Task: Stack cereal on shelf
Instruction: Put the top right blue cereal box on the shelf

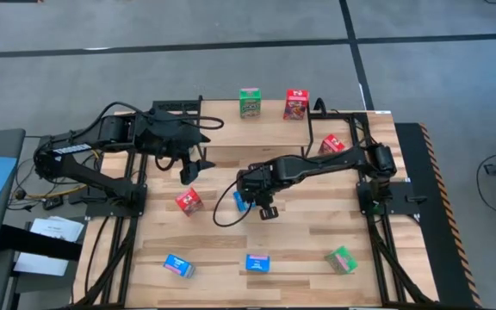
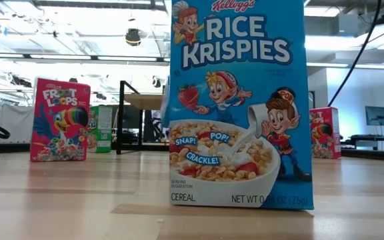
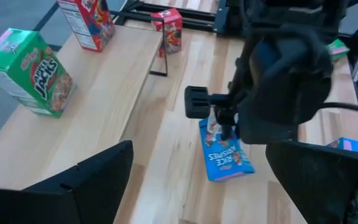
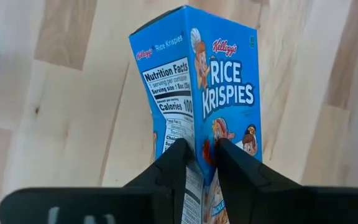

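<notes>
My right gripper (image 4: pixel 205 158) is shut on a blue Rice Krispies cereal box (image 4: pixel 219 87) over the middle of the table (image 1: pixel 241 201). My left gripper (image 1: pixel 192 170) hangs open above the table's left half, looking across at that box (image 3: pixel 225 155). At the far edge stands the shelf (image 3: pixel 114 81), with a green cereal box (image 1: pixel 249 102) and a red one (image 1: pixel 296 104) upright on it. More cereal boxes sit on the table: red (image 1: pixel 189 201), red (image 1: pixel 332 145), blue (image 1: pixel 178 265), blue (image 1: pixel 257 263), green (image 1: pixel 341 258). My right gripper pinches the blue box between its two fingers (image 4: pixel 179 165) at the long corner edge (image 4: pixel 199 140) where the nutrition panel meets the front face, near the box's printed bottom. The cardboard is dented in there. The fingers come steeply from above. The box hangs below them, printed top downward and tilted.
Black frame rails (image 1: pixel 377 207) run along both sides of the table. In the low view a blue box (image 2: pixel 235 100) stands right before the camera and hides the right gripper. Bare wood lies between the near-edge boxes and the shelf.
</notes>
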Controlling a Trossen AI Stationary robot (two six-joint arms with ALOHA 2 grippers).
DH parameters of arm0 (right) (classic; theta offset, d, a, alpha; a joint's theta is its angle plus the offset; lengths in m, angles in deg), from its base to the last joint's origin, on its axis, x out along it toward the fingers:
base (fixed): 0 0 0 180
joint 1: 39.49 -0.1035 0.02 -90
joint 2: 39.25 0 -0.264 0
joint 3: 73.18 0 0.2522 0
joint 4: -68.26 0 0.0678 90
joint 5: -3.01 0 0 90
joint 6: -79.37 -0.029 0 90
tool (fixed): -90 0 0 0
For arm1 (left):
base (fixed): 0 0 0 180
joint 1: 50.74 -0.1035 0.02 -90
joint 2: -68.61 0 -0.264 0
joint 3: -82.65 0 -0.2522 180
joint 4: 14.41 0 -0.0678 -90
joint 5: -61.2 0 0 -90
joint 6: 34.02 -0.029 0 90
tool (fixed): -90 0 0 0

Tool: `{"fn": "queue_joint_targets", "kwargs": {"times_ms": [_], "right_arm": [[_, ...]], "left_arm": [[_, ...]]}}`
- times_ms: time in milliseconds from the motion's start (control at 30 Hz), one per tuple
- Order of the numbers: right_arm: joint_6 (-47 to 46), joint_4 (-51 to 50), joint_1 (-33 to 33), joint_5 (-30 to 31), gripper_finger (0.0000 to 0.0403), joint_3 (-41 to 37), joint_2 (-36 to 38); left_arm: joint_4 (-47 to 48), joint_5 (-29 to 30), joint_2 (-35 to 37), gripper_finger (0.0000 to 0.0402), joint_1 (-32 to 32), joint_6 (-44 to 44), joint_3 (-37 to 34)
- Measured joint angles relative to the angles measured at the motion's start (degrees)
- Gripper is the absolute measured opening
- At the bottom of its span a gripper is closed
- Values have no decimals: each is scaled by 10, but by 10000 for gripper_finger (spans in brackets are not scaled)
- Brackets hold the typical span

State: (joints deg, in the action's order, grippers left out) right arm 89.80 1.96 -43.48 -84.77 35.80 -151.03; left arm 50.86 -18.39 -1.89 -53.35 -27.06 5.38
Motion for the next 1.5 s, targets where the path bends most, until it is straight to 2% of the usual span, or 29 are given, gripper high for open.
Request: {"fn": "queue_joint_targets", "kwargs": {"times_ms": [300,1067,1200,1333,1500], "right_arm": [[17,-61,0,-54,102,96,0],[0,-264,-34,-55,102,395,1],[-2,-256,-45,-59,102,388,31],[-20,-243,-54,-70,102,391,59],[-21,-188,-62,-72,102,392,97]], "left_arm": [[0,6,0,358,0,14,0],[0,13,0,358,0,-5,0],[0,36,0,358,0,4,0],[-9,34,0,358,0,-36,0],[-81,-47,0,358,0,-97,0]]}}
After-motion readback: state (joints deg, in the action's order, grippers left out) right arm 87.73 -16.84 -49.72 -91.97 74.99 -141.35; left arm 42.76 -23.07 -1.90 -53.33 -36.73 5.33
